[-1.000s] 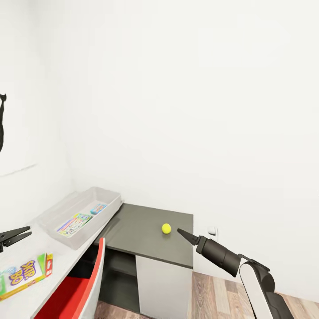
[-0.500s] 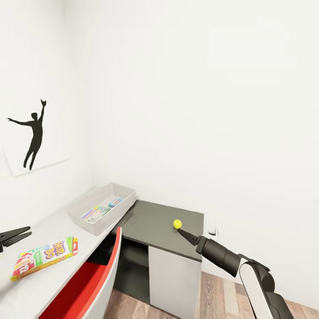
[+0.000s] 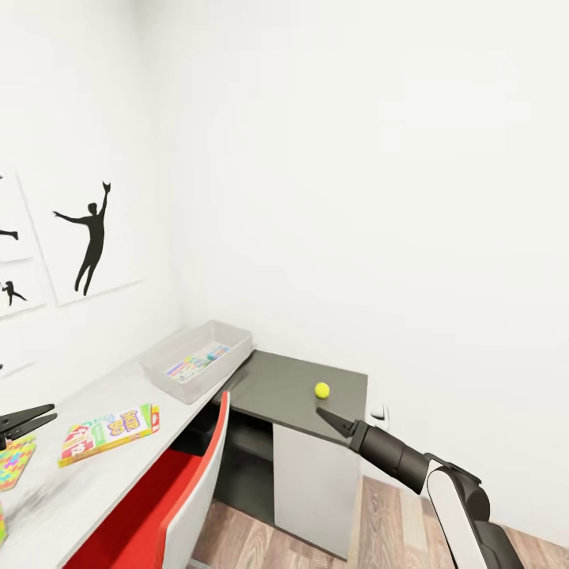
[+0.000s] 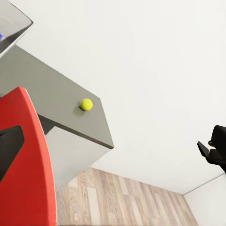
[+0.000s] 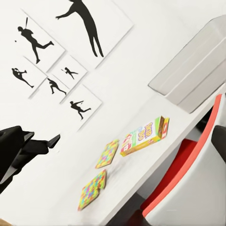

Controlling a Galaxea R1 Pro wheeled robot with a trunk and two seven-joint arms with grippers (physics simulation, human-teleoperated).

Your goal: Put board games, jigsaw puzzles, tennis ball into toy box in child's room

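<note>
The light grey toy box point(image 3: 197, 359) stands on the white table point(image 3: 118, 387) by the wall corner, with flat colourful items lying inside it. A green-white Skip-Bo board game point(image 3: 111, 431) lies on the table nearer me. One jigsaw puzzle point(image 3: 14, 462) shows at the left edge; both jigsaw puzzles point(image 5: 108, 153) point(image 5: 92, 189) lie beside the game in the right wrist view. The tennis ball point(image 3: 322, 390) rests on the lower dark grey section. My left gripper point(image 3: 47, 413) hangs open over the table's near end. My right gripper point(image 3: 322, 412) is open and empty, just short of the ball.
A red chair point(image 3: 182, 490) is pushed under the table between my arms. Silhouette pictures point(image 3: 91, 237) hang on the left wall. A wall outlet point(image 3: 379, 412) sits beside the lower section, above the wood-plank floor point(image 3: 395, 521).
The whole picture has shifted right, so the camera has turned left. More wall pictures and a jigsaw puzzle have come into view. Both arms keep their place in the picture.
</note>
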